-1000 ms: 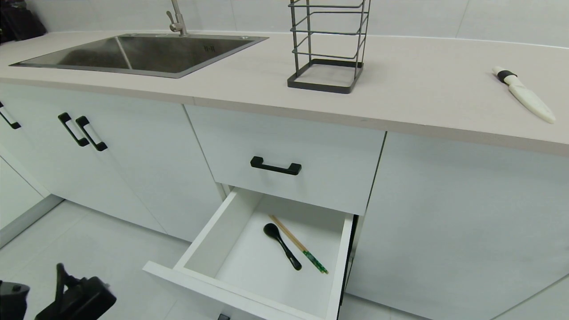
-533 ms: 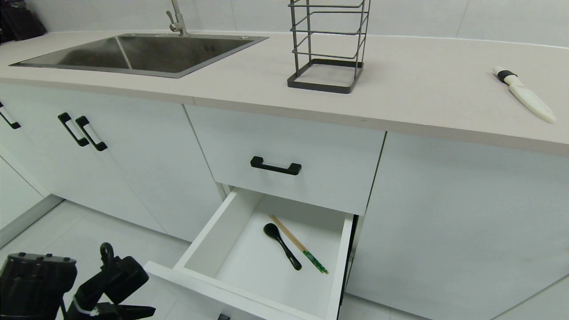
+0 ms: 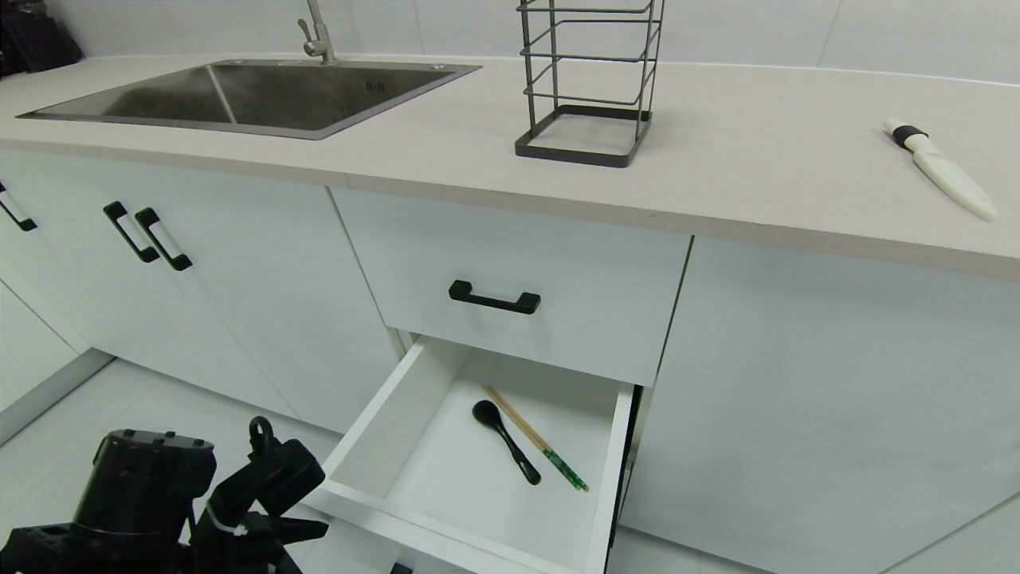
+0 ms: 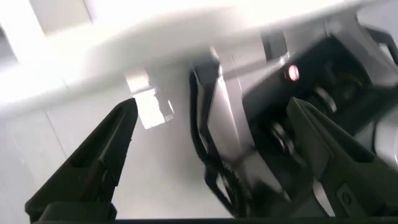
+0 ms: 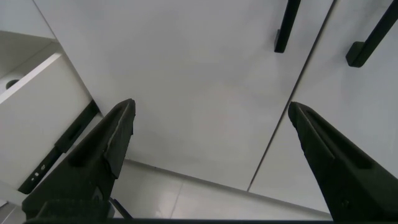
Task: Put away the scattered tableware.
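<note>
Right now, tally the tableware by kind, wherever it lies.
Spoon, black, in the open drawer: 1
Pair of chopsticks, in the same drawer: 1
Knife, white, on the countertop: 1
Total: 3

No text, number or sign can be read anywhere. A small dark mark stands on the far inner wall of the sink (image 3: 335,86), but it is too small to make out.
</note>
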`<state>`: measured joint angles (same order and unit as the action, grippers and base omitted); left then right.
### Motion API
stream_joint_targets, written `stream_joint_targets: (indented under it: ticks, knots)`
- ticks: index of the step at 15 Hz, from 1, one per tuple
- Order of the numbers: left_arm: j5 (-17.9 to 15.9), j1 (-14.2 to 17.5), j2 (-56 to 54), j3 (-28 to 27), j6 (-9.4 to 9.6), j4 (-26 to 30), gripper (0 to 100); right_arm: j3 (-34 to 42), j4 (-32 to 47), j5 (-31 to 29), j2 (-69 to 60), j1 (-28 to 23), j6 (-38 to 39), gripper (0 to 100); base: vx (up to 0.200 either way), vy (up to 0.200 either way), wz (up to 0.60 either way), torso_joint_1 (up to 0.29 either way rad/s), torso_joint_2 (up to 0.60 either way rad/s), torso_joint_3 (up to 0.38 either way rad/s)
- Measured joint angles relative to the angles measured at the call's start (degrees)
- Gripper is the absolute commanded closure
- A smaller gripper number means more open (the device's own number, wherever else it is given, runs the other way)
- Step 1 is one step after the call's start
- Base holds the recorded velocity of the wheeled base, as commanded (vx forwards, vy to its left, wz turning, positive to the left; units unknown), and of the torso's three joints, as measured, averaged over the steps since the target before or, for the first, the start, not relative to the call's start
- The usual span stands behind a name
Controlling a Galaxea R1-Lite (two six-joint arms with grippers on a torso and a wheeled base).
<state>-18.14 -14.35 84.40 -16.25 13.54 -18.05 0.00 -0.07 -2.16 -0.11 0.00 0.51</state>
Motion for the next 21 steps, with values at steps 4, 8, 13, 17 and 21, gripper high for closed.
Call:
stream_joint_targets:
  ticks: [4, 8, 13, 17, 21]
  knots:
    - [1.15, -0.01, 4.33, -0.01, -0.9, -6.74, 0, 0.0, 0.0, 0.0, 0.01, 0.0, 0.02, 0, 0.0, 0.0, 0.0, 0.0, 0.0, 0.0]
    - [1.12, -0.06, 6.51, -0.12, -2.96, -11.95, 0, 0.0, 0.0, -0.02, 0.01, 0.0, 0.06, 0, 0.0, 0.0, 0.0, 0.0, 0.0, 0.0]
    - [4.55, -0.04, 10.03, 0.05, -3.17, -19.27, 0, 0.0, 0.0, -0.02, 0.04, -0.02, 0.02, 0, 0.0, 0.0, 0.0, 0.0, 0.0, 0.0]
    - [7.36, -0.06, 11.8, -0.12, -5.23, -20.83, 0, 0.0, 0.02, 0.0, 0.04, 0.0, 0.04, 0, 0.0, 0.0, 0.0, 0.0, 0.0, 0.0]
    - [7.69, -0.06, 14.53, 0.16, -5.4, -29.71, 0, 0.0, 0.0, 0.0, 0.04, 0.0, 0.02, 0, 0.0, 0.0, 0.0, 0.0, 0.0, 0.0]
